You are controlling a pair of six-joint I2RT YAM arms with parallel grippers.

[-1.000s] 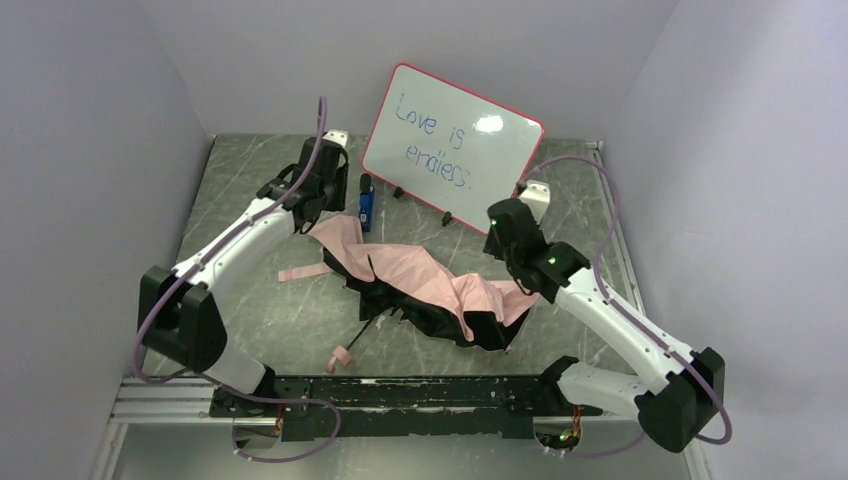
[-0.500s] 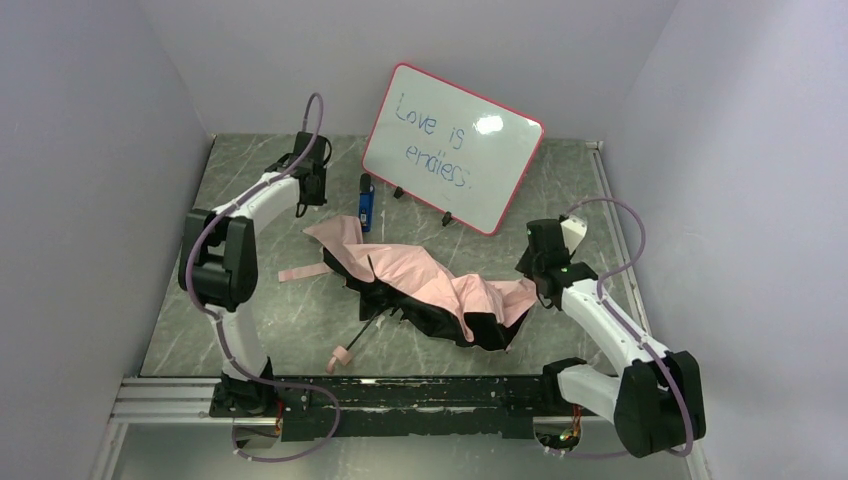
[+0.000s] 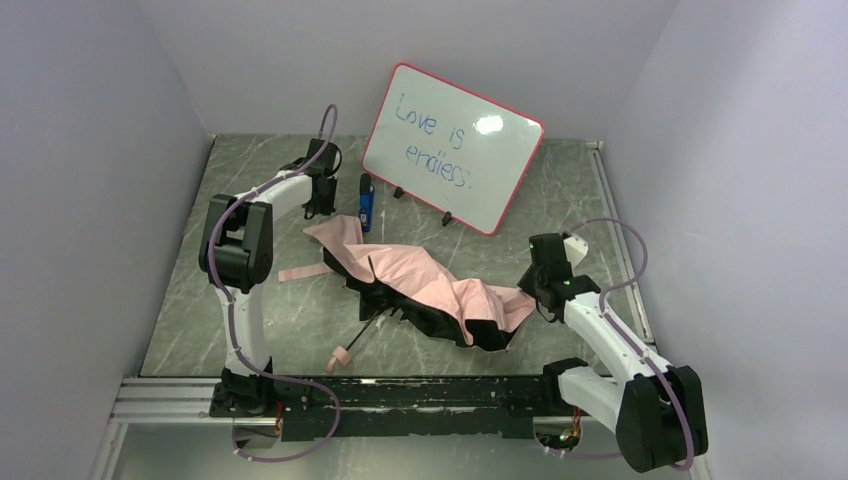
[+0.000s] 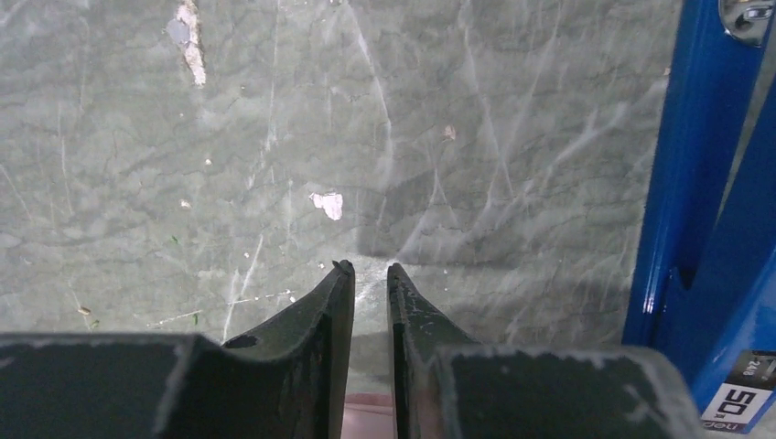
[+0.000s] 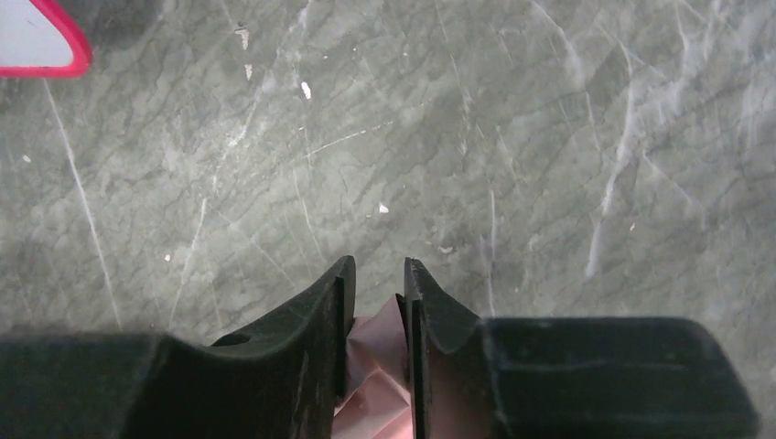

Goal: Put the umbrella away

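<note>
The umbrella (image 3: 420, 270) lies collapsed across the middle of the table, pale pink fabric with black underside. Its slim black shaft (image 3: 372, 325) runs toward the near edge and ends in the small pink handle (image 3: 340, 357). My right gripper (image 3: 541, 293) is at the umbrella's right end; in the right wrist view a fold of pink fabric (image 5: 380, 366) fills the gap between its closed-in jaws (image 5: 379, 262). My left gripper (image 3: 318, 208) hangs just beyond the canopy's far left corner. Its jaws (image 4: 371, 268) stand narrowly apart over bare table, with a strip of pink (image 4: 366, 419) low between them.
A red-framed whiteboard (image 3: 452, 145) leans at the back; its corner (image 5: 32, 37) shows in the right wrist view. A blue pen-like object (image 3: 366, 203) lies just right of the left gripper, filling the right side (image 4: 691, 165) of the left wrist view. A pink strap (image 3: 300, 272) trails left.
Both arms lowered. The right gripper came down to the umbrella's right end and narrowed onto fabric. The left gripper's jaws narrowed and it stayed near the far left corner.
</note>
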